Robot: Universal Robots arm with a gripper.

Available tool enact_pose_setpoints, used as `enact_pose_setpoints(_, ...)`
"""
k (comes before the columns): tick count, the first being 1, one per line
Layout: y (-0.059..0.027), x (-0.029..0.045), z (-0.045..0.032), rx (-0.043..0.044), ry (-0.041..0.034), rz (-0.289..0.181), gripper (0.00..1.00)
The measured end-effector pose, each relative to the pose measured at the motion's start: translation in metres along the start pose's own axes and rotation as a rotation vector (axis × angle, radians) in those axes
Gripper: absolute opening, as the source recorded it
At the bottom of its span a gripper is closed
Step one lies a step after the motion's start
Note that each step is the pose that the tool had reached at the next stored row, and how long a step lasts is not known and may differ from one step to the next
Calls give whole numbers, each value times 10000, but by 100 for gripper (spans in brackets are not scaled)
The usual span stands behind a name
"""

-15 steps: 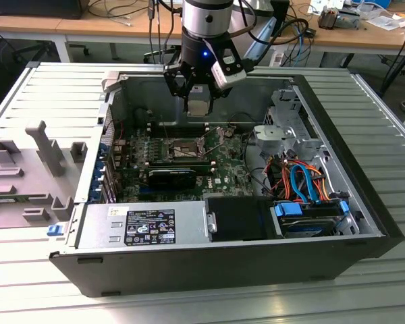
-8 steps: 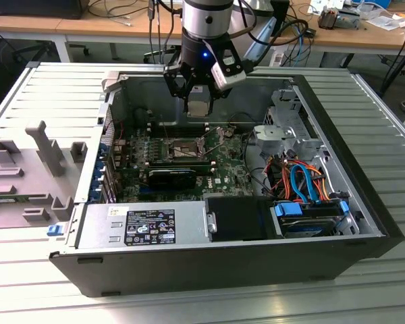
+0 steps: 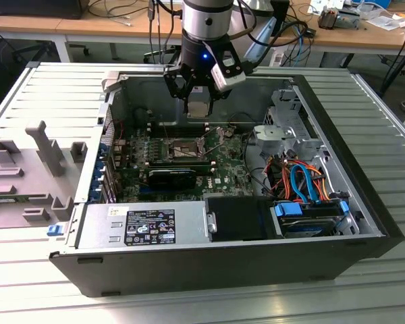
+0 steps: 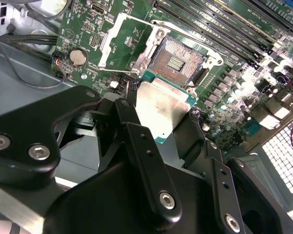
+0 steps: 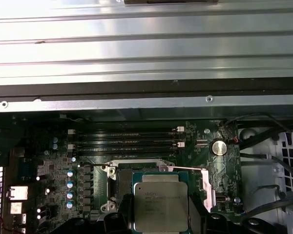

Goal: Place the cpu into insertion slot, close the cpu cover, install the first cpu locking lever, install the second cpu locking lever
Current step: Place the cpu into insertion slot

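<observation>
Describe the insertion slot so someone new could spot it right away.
In the open computer case, find the green board. The insertion slot sits near its middle, close to the cpu the gripper holds. Unlike the long black memory slots beside it, it is square, silvery-rimmed, dark-centred.

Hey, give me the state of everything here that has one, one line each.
gripper: shut on the cpu, above the board.
cpu: held, not yet in the insertion slot.
insertion slot: uncovered, empty.
cpu cover: swung open.
computer case: side open.
</observation>
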State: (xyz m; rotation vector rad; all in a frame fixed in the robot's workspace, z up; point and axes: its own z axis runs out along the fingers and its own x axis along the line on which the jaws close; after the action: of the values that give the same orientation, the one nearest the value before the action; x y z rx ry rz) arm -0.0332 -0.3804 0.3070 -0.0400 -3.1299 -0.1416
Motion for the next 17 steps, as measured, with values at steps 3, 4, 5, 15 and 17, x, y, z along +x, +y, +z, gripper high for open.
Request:
enact_pose_setpoints(3,-2,0,10,0,0,0,54)
enact_pose_setpoints(4,-2,0,12,1,1,1,54)
enact_pose_setpoints(5,-2,0,12,2,1,0,54)
enact_pose_setpoints(15,-2,0,13,1,-1,6,54)
enact_pose_setpoints(17,-2,-1,14,-1,-5,56,54)
